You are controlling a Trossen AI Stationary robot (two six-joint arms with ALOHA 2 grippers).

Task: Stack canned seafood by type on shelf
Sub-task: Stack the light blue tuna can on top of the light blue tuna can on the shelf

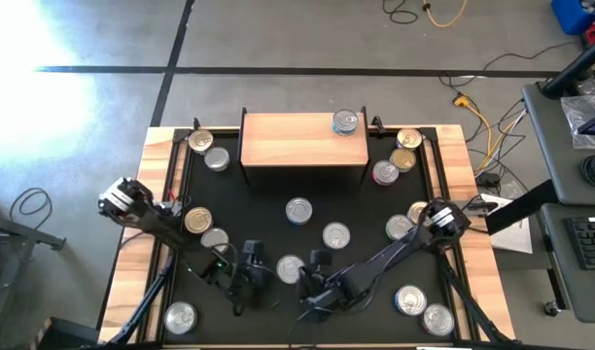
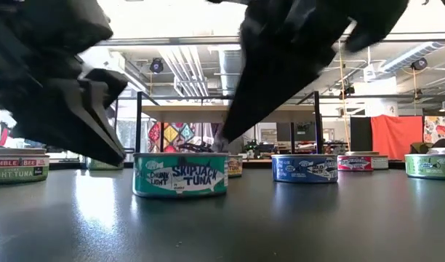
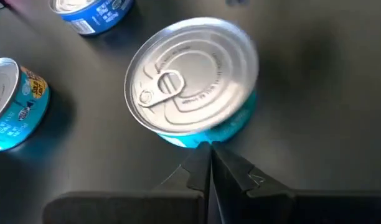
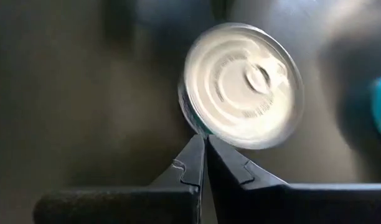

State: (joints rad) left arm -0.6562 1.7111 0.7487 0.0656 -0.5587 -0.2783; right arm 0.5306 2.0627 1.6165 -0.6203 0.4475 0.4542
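Both grippers are shut and flank one teal skipjack tuna can [image 1: 290, 267] with a silver pull-tab lid, standing upright on the black mat. My left gripper [image 1: 262, 272] is at its left and my right gripper [image 1: 312, 274] at its right. In the low view the left gripper [image 2: 123, 156] points down beside the can [image 2: 180, 175], while the right gripper [image 2: 221, 143] is over its lid edge. The shelf [image 1: 302, 141] stands at the far side with one silver-lidded can [image 1: 346, 122] on its right part. My left gripper [image 3: 209, 148] has its shut tips at the can's teal side wall [image 3: 193, 138], slanting down from the table's left; I cannot tell whether they touch. My right gripper [image 4: 203, 144] has its shut tips at the lid's rim [image 4: 200, 127], slanting down from the right, and seems to touch it. The can stands flat on the mat.
Other cans stand loose on the mat: two at the far left [image 1: 208, 151], three at the far right [image 1: 400, 160], two in the middle [image 1: 317, 224], pairs at left [image 1: 205, 228] and right [image 1: 409, 220], and some near the front [image 1: 181, 316], [image 1: 422, 308]. Wooden planks [image 1: 152, 224] frame the mat.
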